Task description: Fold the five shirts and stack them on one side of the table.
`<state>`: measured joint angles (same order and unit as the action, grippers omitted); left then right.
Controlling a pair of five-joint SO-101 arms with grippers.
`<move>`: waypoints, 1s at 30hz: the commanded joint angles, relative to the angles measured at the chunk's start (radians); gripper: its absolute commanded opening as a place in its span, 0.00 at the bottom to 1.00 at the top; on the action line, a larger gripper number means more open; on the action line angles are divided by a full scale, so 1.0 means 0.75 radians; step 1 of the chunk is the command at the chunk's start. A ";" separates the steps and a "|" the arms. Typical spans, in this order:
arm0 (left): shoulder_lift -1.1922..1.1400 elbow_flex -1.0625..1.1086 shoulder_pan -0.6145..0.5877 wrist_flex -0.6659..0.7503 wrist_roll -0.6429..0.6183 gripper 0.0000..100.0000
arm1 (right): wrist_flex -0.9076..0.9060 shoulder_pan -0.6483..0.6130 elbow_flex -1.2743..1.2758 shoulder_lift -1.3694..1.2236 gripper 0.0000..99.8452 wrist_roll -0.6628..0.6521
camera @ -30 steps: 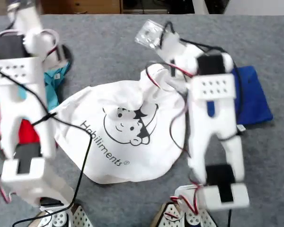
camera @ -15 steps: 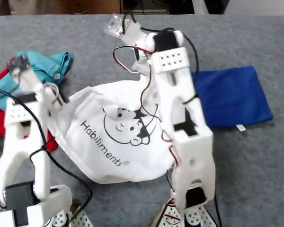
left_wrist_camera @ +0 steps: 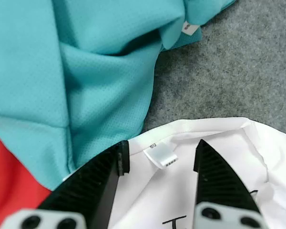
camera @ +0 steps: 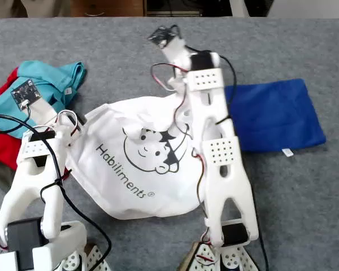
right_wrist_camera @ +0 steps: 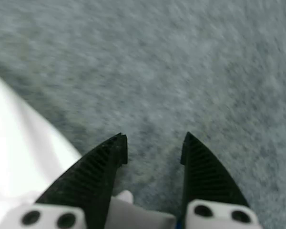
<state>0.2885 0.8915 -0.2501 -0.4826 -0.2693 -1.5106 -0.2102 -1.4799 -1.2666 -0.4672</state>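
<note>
Worktop [camera: 305, 45]: grey, felt-like covering across the whole surface. Beyond its far edge stand wooden furniture [camera: 107, 7] and some dark items too indistinct to identify.

White shirt [camera: 141, 164]: lies unfolded and rumpled at the centre of the worktop, printed side up, between the two arms. Its neck end is toward the left. In the left wrist view the collar shows a small sewn label [left_wrist_camera: 161, 156].

Blue shirt [camera: 277, 116]: folded into a flat rectangle at the right of the worktop, beside the right arm. A small white tag [camera: 286, 152] sits at its near edge.

Teal shirt [camera: 51, 79]: bunched at the far left. It lies partly over the red shirt [camera: 3, 141] and is just beside the collar of the white shirt.

Left gripper [left_wrist_camera: 162, 148]: hangs over the collar of the white shirt, next to the teal shirt. Its black fingers [left_wrist_camera: 100, 176] are apart, one either side of the label. Contact with the cloth cannot be confirmed.

Right gripper [right_wrist_camera: 154, 138]: positioned over bare worktop at the far edge of the white shirt. Its fingers [right_wrist_camera: 90, 176] are apart with nothing between them. The high view shows this arm stretched out across the white shirt.
</note>
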 commanded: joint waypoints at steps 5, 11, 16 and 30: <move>0.046 -0.004 0.012 0.025 -0.010 0.22 | 0.053 0.142 -0.101 0.001 0.01 0.045; 0.046 0.000 0.006 0.016 -0.004 0.22 | 0.068 0.232 -0.101 0.046 0.01 0.045; 0.046 0.002 0.010 0.016 -0.002 0.22 | 0.065 0.361 -0.101 0.126 0.01 0.043; 0.046 0.002 0.061 0.023 -0.008 0.22 | -0.194 0.234 -0.097 0.279 0.16 -0.018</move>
<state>0.2900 0.8961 -0.2179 -0.4826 -0.2693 -1.5950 0.0522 -1.5029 -1.1454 -0.4580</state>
